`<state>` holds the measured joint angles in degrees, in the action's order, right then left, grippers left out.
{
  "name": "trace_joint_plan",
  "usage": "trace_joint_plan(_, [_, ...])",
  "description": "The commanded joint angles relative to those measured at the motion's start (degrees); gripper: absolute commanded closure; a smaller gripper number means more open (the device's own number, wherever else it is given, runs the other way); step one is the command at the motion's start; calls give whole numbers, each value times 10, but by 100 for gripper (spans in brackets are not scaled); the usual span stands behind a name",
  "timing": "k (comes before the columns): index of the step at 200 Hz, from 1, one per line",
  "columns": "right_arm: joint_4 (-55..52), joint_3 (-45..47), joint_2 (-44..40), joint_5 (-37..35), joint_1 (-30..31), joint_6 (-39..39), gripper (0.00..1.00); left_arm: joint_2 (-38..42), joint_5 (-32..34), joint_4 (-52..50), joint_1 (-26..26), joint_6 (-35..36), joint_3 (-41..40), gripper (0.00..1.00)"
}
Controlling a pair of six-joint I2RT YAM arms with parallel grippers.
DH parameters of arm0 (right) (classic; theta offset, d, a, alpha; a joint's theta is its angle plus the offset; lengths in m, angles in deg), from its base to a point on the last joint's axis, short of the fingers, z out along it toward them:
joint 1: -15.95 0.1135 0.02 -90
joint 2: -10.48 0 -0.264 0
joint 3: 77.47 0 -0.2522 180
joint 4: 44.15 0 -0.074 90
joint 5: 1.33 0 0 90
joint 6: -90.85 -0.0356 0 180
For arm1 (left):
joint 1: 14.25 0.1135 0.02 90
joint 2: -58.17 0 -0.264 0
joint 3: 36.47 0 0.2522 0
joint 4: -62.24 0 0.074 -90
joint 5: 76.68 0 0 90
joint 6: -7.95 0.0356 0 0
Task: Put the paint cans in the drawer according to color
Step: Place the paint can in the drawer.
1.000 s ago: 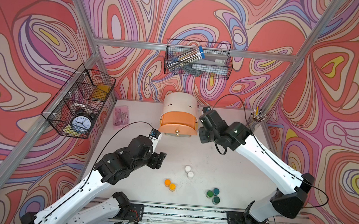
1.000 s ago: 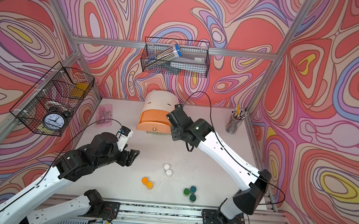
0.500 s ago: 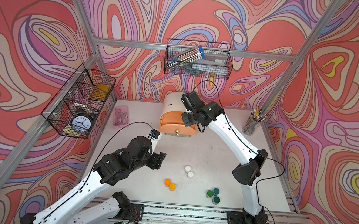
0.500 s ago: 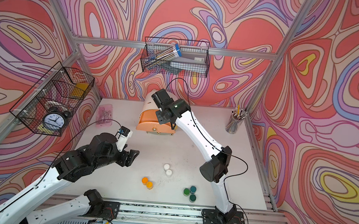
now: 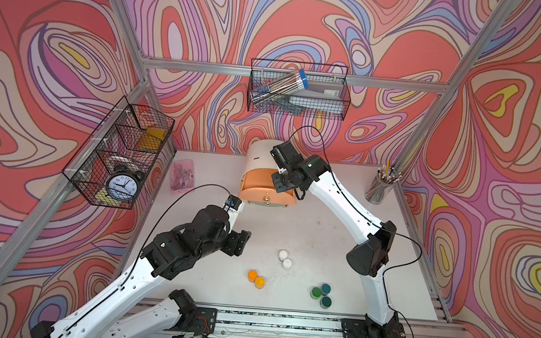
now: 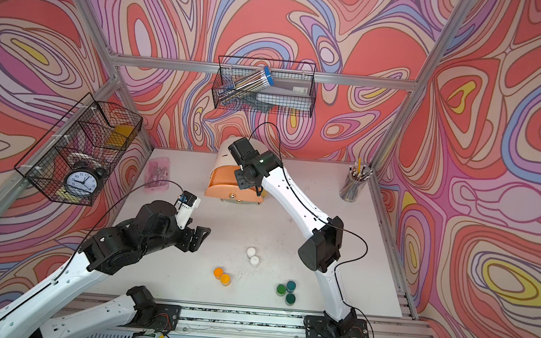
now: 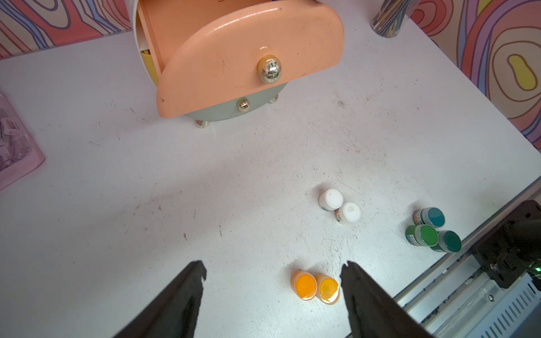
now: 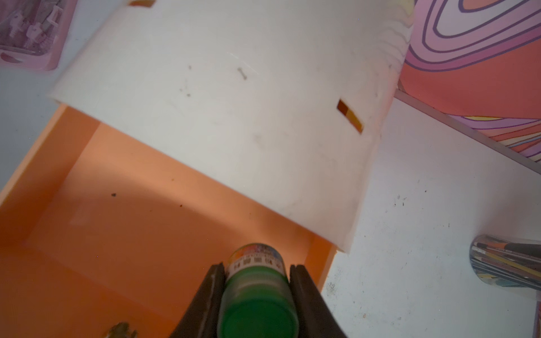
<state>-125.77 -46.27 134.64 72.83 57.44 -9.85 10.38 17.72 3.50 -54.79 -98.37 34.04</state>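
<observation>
the step in hand is judged to be the placing of a green can into a drawer. the right gripper [image 8: 257, 270] is clamped on a green can [image 8: 257, 301], its jaws pressed against the can's two sides. the can is held in the air above the open peach drawer [image 8: 117, 219], over its right-hand part and near the lip of the cream cabinet [image 5: 258, 155]. the cabinet is set at the middle of the back edge of the desk [image 5: 323, 234]. the part of the drawer's floor that is shown is bare. the grey-green drawer [image 7: 222, 112] beneath is shut.

the left gripper [image 7: 273, 264] is held above the desk with its jaws wide apart and nothing between them, near the two orange cans [image 7: 304, 285]. these are touching each other, close to the front edge. the two white cans [image 7: 332, 199] are set just beside each other, further in from that edge. three green to teal cans [image 7: 424, 235] are clustered towards the front right corner.

for the next move, the can would need to be lowered well within the drawer's walls and clear of the cabinet's lip. only then should the jaws be parted, so that it is set down upright rather than dropped. it may be questioned whether peach matches green. the grey-green drawer would seem the nearer match, and would have to be pulled out first.
</observation>
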Motion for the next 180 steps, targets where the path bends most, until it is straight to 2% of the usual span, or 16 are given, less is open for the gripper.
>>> trace_joint_plan(1, [0, 9, 23, 6, -4, -9, 63, -1, -8, 7, 2, 1, -6, 20])
trace_joint_plan(36, [3, 2, 20, 5, -5, -9, 59, -3, -7, 7, 2, 1, -6, 20])
trace_joint_plan(66, [-1, -6, 5, 9, -6, -10, 49, -4, -7, 6, 2, 1, -6, 20])
trace_joint_plan(123, [-11, 17, -55, 10, -5, -10, 39, -8, -5, 9, 2, -3, -6, 19])
trace_joint_plan(162, [1, 48, -110, 16, -5, -6, 37, -14, -10, 22, 4, -12, -8, 19])
trace_joint_plan(180, [-10, 46, -117, 13, -5, 1, 37, -31, -15, 35, 14, -38, -2, 19])
